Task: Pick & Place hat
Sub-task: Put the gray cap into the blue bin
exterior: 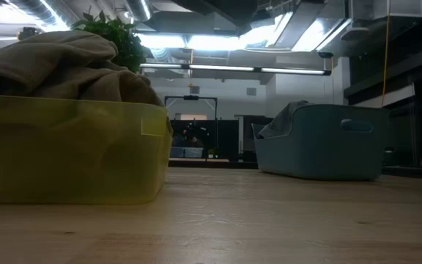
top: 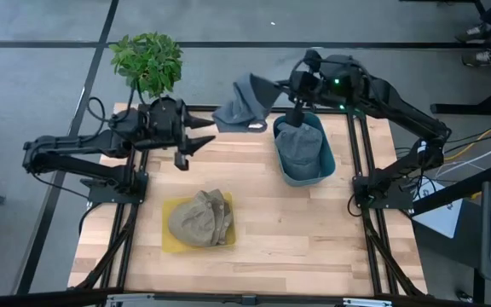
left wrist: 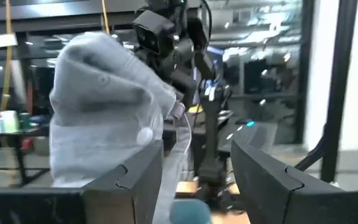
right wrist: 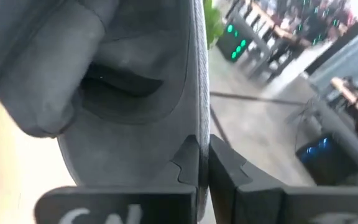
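Observation:
A blue-grey hat (top: 244,104) hangs in the air over the table's far edge, with my right gripper (top: 271,89) shut on it. In the right wrist view the hat (right wrist: 123,93) fills about the left half of the picture ahead of the shut fingers. My left gripper (top: 211,134) stands open just left of the hat and points at it. The left wrist view shows the hat (left wrist: 104,106) right past one open finger (left wrist: 145,168). Another grey hat (top: 298,145) lies in the blue bin (top: 322,170). My right gripper pinches a thin edge of the hat (right wrist: 197,124) between its two fingers, coming from the table's right and slanting a little down. The hat is lifted clear and droops toward the left gripper. My left gripper: whether a finger touches the hat, I cannot tell.
A yellow bin (top: 170,243) with tan hats (top: 199,217) stands near the front, left of the middle. It fills the left of the low view (exterior: 64,154), with the blue bin (exterior: 328,139) at the right. A potted plant (top: 147,60) stands behind the left arm.

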Robot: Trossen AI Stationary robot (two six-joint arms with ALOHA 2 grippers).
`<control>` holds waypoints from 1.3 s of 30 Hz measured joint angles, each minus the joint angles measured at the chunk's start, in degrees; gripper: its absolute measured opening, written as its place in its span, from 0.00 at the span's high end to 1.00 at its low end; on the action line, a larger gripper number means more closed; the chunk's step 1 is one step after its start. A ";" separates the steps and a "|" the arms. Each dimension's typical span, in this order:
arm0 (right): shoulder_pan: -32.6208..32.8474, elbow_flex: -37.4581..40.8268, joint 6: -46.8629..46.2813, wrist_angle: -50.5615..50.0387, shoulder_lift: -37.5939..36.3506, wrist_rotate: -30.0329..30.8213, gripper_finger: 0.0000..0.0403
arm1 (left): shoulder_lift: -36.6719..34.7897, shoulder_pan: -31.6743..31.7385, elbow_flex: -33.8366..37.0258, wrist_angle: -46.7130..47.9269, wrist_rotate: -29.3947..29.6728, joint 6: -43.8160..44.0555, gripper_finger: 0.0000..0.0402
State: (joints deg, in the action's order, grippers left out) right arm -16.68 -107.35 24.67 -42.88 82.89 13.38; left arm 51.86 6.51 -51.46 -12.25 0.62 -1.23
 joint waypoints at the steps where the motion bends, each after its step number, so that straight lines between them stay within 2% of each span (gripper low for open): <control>1: -0.03 0.00 -0.73 -0.86 0.08 0.14 0.96 | 0.42 -0.90 0.00 0.10 1.60 -1.26 0.54; 5: 0.07 0.00 -2.47 -2.59 0.62 0.03 0.96 | 2.13 -3.68 0.00 1.58 7.33 -4.87 0.52; 10: 0.05 0.00 -3.69 -3.01 1.07 -0.07 0.96 | 5.18 -4.82 -0.95 2.69 11.61 -5.16 0.45; 16: 0.34 0.00 -4.74 -3.29 2.05 -0.05 0.96 | 10.15 -3.73 -9.22 12.49 16.38 -5.22 0.37; 22: 0.45 0.00 -5.20 -3.25 2.54 -0.08 0.96 | 14.54 -1.83 -17.29 22.38 14.76 -4.63 0.37; 27: 0.72 0.00 -5.67 -3.21 2.58 -0.05 0.96 | 16.91 -0.72 -19.58 23.15 14.71 -4.06 0.38; 33: 0.82 0.00 -6.27 -3.11 2.58 -0.10 0.96 | 18.75 0.80 -19.63 23.34 15.36 -2.78 0.45; 39: 1.19 0.00 -6.28 -3.07 2.58 -1.25 0.96 | 19.22 1.48 -19.63 23.27 19.18 -8.52 0.65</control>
State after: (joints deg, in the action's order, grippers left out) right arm -15.49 -107.35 18.38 -45.95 85.47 12.13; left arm 71.08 7.99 -71.09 11.02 19.80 -9.74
